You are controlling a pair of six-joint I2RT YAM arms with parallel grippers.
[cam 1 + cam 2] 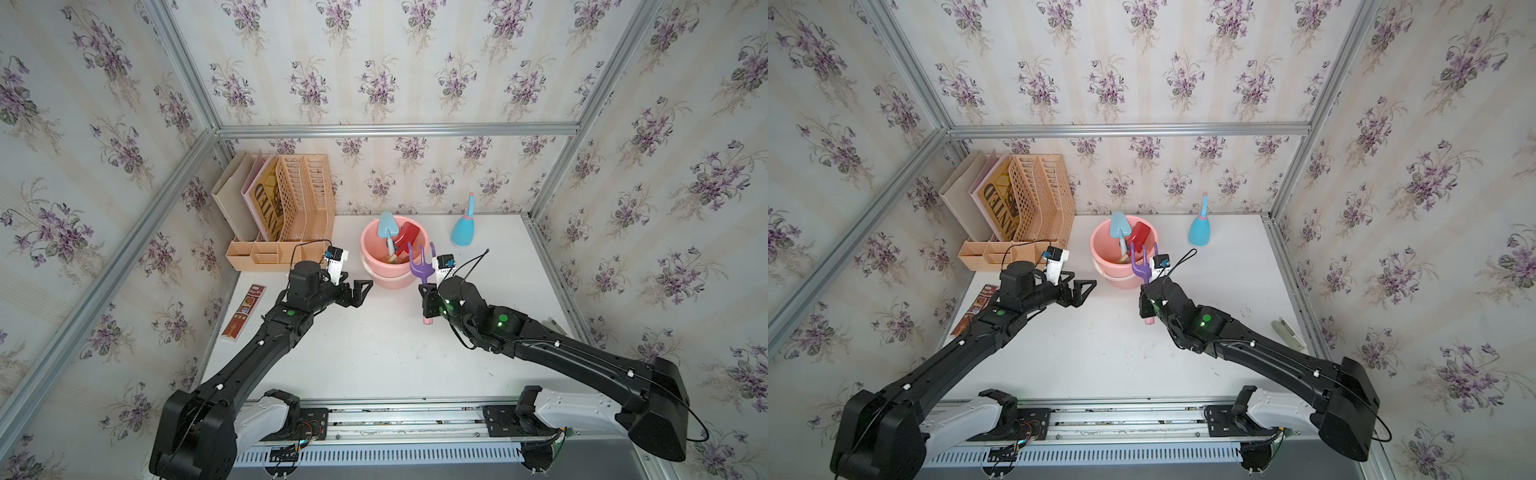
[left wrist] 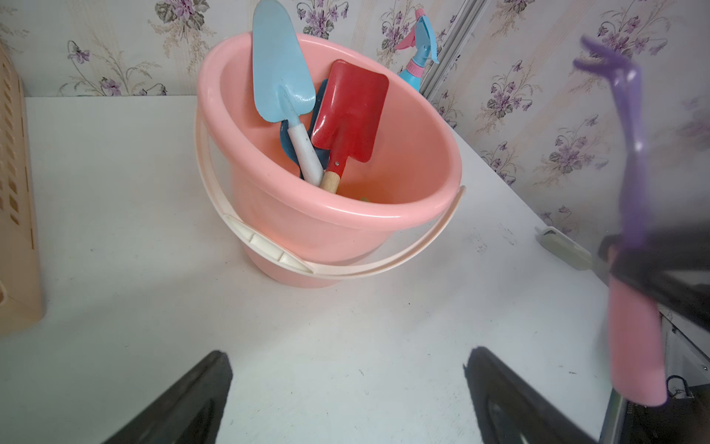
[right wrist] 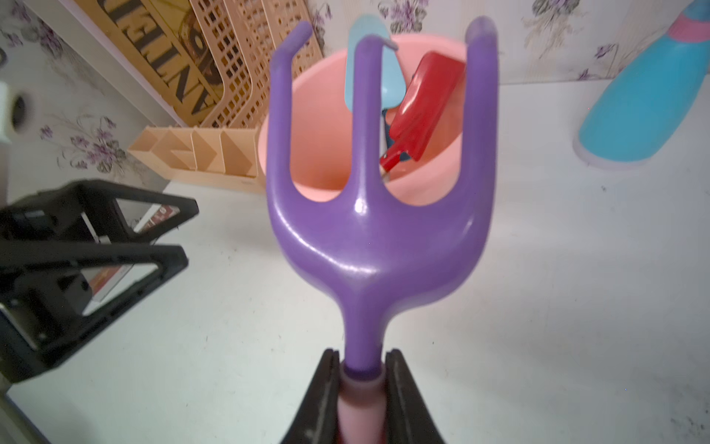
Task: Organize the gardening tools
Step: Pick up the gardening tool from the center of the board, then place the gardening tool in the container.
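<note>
I log one purple fork (image 3: 369, 246), prongs up, near the pink bucket (image 1: 390, 282); right gripper (image 3: 361, 369) clamped on its pink handle (image 2: 636, 338). The handle's free end shows in both top views, not in the right wrist view. Left gripper (image 2: 347, 355): jaws apart, empty.

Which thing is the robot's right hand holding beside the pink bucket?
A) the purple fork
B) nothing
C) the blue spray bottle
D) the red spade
A: the right hand is clamped on the purple fork at its pink handle, while the red spade stands in the bucket.
</note>
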